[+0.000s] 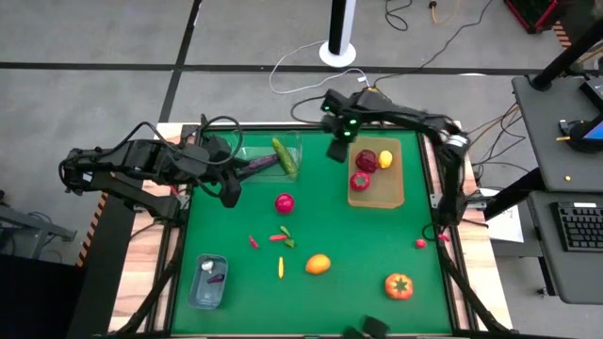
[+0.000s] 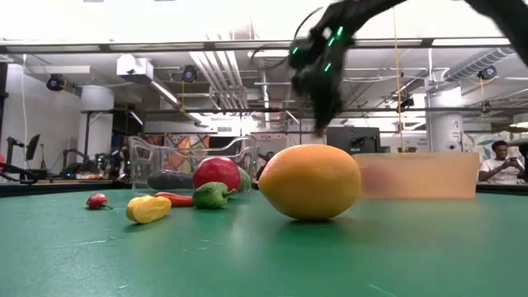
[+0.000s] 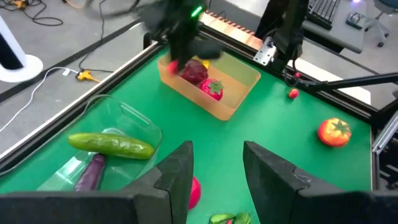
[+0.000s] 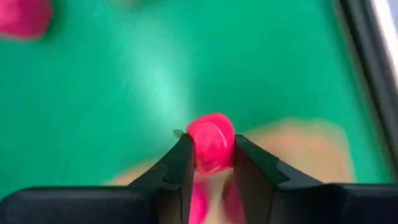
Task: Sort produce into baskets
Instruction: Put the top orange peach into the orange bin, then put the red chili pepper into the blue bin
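Scattered toy produce (image 1: 317, 265), three baskets (image 1: 377, 175)

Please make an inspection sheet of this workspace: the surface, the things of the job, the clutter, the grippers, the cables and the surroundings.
Surface: green mat on a wood-edged table.
Job's things: clear tub holds cucumber and eggplant; tan plastic tray holds red and yellow fruits; small tub near the front left corner; orange fruit, tomato, red fruit and chillies loose on the mat.
Clutter: nothing seen.
Grippers: right gripper opening around a pink-red fruit, at the tray's far edge; left gripper open beside the clear tub.
Cables: loose cables on the floor behind the table.
Surroundings: desk with keyboard; people seated far behind.
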